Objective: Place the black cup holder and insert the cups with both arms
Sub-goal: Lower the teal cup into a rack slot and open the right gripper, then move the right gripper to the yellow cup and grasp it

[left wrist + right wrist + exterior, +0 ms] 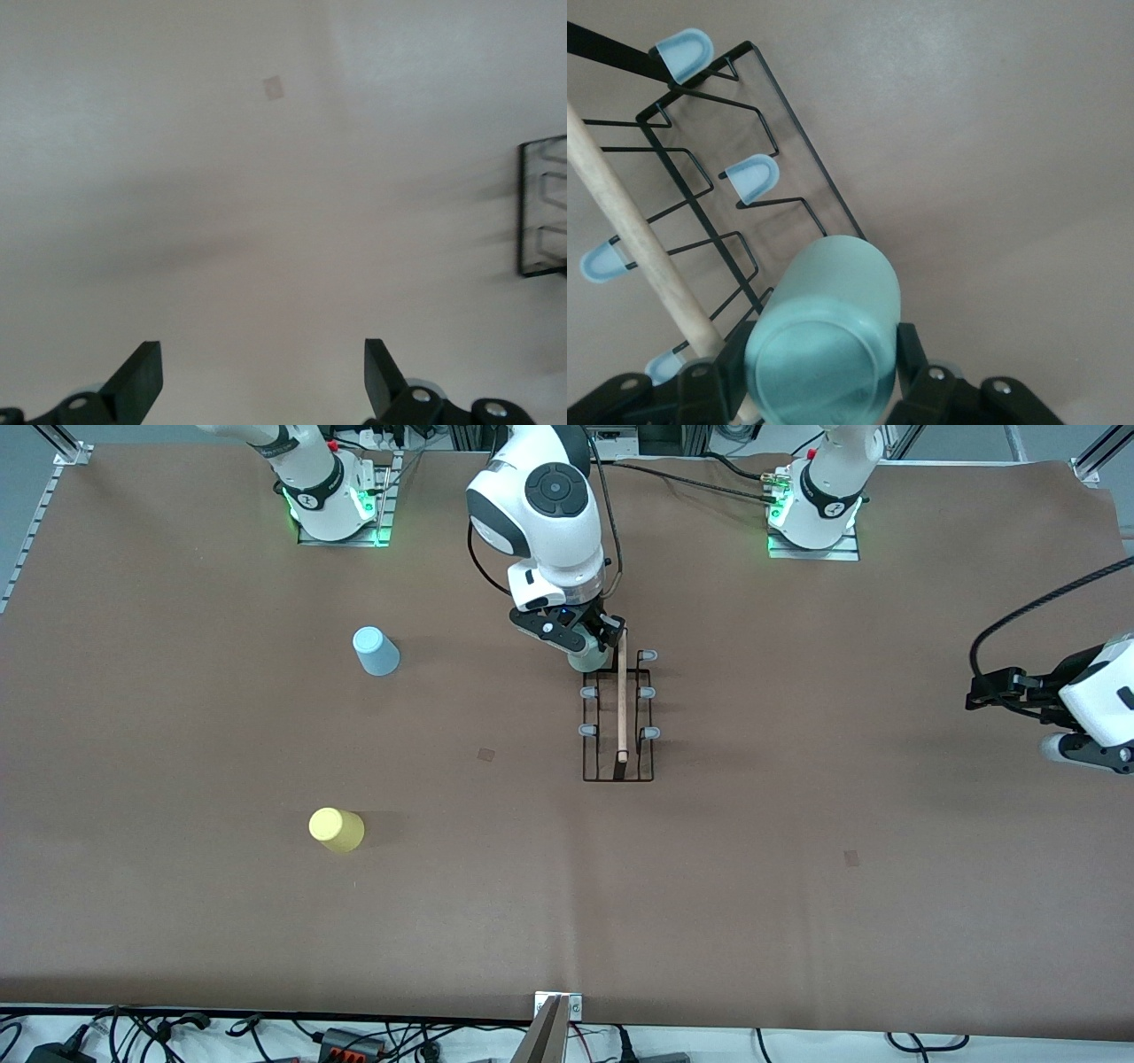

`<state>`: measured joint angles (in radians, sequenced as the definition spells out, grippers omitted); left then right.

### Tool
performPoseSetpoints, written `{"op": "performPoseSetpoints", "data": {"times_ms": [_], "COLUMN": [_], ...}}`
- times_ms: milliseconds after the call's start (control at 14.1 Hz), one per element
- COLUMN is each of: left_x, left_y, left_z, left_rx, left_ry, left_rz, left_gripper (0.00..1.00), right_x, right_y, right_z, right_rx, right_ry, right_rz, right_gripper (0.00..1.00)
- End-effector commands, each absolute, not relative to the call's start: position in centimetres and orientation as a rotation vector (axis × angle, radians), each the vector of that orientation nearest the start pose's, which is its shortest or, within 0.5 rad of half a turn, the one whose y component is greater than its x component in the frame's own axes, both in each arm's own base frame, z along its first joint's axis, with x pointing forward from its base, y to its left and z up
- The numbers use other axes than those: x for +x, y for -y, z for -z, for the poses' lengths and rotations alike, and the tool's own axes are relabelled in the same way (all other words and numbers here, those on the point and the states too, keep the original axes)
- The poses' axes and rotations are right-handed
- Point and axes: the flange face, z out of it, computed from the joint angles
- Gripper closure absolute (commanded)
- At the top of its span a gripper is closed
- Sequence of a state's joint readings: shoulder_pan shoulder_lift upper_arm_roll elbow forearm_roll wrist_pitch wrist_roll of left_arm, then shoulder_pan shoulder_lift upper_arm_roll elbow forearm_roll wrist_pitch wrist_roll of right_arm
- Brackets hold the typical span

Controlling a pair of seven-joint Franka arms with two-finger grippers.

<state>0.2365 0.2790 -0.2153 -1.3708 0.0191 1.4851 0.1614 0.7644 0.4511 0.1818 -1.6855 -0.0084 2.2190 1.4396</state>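
Note:
The black cup holder (618, 766) stands on the brown table near its middle, wooden rod handle (622, 700) on top and grey-tipped pegs on both sides. My right gripper (580, 642) is shut on the pale grey-green cup (585, 659) over the holder's end farthest from the front camera. The right wrist view shows this cup (824, 345) between the fingers (911, 354), close beside the handle and wire pegs (751, 177). My left gripper (974, 691) waits open and empty (263, 372) toward the left arm's end; the holder (542, 208) shows at that view's edge. The light blue cup (376, 652) and yellow cup (337, 830) sit toward the right arm's end.
Two small square marks lie on the table cover (485, 754) (851, 857). Cables and a bracket (558, 1010) run along the table's edge nearest the front camera. The arm bases (341, 500) (815, 509) stand along the edge farthest from it.

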Motion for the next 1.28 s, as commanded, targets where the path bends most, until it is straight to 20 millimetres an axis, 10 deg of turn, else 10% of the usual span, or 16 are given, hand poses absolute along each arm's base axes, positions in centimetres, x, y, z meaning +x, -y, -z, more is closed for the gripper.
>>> {"op": "performPoseSetpoints", "data": {"times_ms": [0,284,711,1209], "left_x": [58.3,53.5,55.1,55.1], "left_y": [-3.1,-0.7,-0.9,-0.2], "left_z": [-56.7,-58.8,-59.2,-59.3], "left_rx": [-3.194,-3.106,-3.119,-3.117], "left_ry": [-0.187,-0.232,-0.218,-0.237], "left_rz": [-0.081,0.069,0.087,0.09], "left_gripper": [0.0,0.0,0.0,0.0], "right_x": [40.9,45.3,56.5,65.6], "right_y": [-54.3,-49.1,-28.7,-12.7], "right_z": [-35.5,-39.6,-42.1,-34.7], "right_rx": [-2.94,-3.005,-3.191,-3.194], "right_ry": [-0.757,-0.621,-0.157,0.108], "right_rz": [-0.011,0.033,-0.065,0.107], "right_gripper": [0.0,0.0,0.0,0.0]}}
